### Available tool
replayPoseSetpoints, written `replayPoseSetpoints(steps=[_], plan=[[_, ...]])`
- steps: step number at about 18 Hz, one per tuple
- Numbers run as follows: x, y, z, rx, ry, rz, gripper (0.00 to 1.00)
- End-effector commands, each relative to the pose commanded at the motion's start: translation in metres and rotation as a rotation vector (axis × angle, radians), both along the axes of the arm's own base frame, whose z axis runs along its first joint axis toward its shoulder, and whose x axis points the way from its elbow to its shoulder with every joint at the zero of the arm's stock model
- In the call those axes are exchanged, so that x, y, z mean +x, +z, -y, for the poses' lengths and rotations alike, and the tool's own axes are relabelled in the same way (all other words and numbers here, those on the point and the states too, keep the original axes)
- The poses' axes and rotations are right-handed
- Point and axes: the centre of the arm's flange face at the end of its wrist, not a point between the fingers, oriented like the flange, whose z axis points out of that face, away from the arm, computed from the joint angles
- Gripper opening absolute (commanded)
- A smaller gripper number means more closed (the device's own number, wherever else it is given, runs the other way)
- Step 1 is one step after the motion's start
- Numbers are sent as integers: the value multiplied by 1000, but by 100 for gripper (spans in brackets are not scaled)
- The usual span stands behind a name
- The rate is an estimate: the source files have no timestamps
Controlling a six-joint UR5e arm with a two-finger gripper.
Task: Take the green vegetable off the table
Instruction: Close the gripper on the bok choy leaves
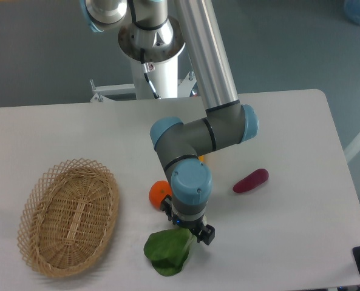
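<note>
The green vegetable (166, 252) lies on the white table (277, 230) near the front edge, dark green leaves toward the front left. Its stalk end is hidden under my gripper. My gripper (189, 235) points straight down over that stalk end, right at the vegetable. The fingers are wide open, but I cannot tell whether they touch the vegetable.
An orange (159, 193) sits just behind and left of my wrist. A purple oblong vegetable (251, 180) lies to the right. A bit of a yellow piece (201, 159) shows behind my arm. A wicker basket (68, 215) stands at the left.
</note>
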Motion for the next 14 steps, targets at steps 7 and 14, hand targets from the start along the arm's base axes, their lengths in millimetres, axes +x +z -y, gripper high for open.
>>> replayPoseSetpoints(steps=[7,14], plan=[[-2,-1,-2,1,29,-2,37],[-11,27,0,34,34,-30,17]])
